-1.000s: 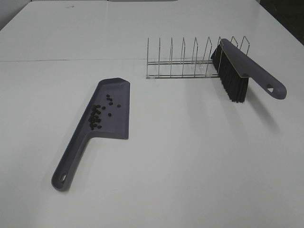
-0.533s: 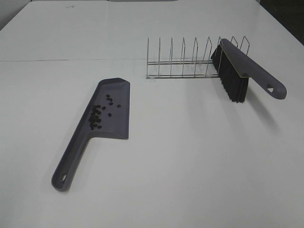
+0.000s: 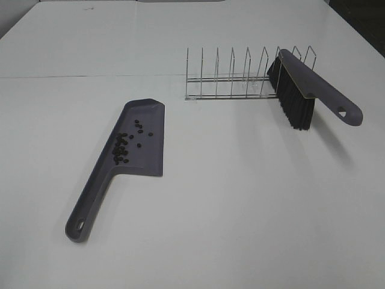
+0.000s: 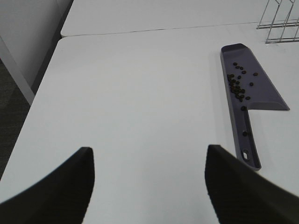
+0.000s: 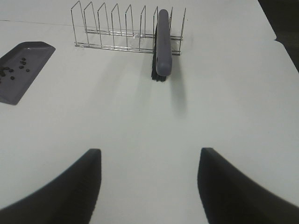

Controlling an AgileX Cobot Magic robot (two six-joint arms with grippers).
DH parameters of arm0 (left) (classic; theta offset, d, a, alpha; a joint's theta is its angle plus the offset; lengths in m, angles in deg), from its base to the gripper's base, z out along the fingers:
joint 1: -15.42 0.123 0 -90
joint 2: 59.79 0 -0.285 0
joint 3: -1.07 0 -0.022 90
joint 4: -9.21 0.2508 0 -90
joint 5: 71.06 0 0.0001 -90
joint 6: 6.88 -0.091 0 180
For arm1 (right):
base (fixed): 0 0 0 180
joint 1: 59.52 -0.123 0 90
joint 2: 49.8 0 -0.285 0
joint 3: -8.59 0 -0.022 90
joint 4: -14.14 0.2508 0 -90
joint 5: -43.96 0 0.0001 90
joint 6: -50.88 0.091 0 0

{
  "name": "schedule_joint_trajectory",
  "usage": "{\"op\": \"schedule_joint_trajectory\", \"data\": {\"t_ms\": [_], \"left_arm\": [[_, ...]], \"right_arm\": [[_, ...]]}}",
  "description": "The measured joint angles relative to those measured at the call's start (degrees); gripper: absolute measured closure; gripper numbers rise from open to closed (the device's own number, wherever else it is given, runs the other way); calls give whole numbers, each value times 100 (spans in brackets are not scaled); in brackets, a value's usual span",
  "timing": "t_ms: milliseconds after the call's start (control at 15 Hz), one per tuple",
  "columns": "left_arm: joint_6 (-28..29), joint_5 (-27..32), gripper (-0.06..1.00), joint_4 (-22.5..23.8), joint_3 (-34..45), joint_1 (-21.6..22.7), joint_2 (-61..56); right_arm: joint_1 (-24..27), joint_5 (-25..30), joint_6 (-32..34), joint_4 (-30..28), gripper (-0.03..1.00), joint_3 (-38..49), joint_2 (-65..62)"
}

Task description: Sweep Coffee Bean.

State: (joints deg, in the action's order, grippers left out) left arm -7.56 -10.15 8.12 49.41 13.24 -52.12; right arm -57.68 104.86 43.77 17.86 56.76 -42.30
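Nothing has shifted: small dark coffee beans [image 3: 123,146] sit on the grey-purple plastic dustpan [image 3: 150,158]; left claw [image 4: 148,175] and right claw [image 5: 148,175] both spread, empty.

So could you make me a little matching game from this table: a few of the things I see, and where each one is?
Things:
1. coffee beans
2. brush
3. dustpan
4. wire rack

Places:
A. lying flat on the white table, handle toward the near edge
B. propped in the rack's right end, bristles pointing down
C. standing on the table behind the dustpan
D. scattered inside the dustpan

Pairs: 1-D, 2-B, 3-A, 4-C
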Motion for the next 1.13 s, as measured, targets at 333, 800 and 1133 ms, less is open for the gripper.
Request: {"op": "schedule_joint_trajectory", "data": {"t_ms": [333, 800, 1133], "left_arm": [[0, 0, 32, 6, 0, 0, 0], [0, 0, 32, 11, 0, 0, 0], [0, 0, 32, 23, 0, 0, 0]], "right_arm": [[0, -6, 0, 6, 46, 0, 0], [0, -6, 0, 11, 46, 0, 0], [0, -6, 0, 11, 46, 0, 0]]}}
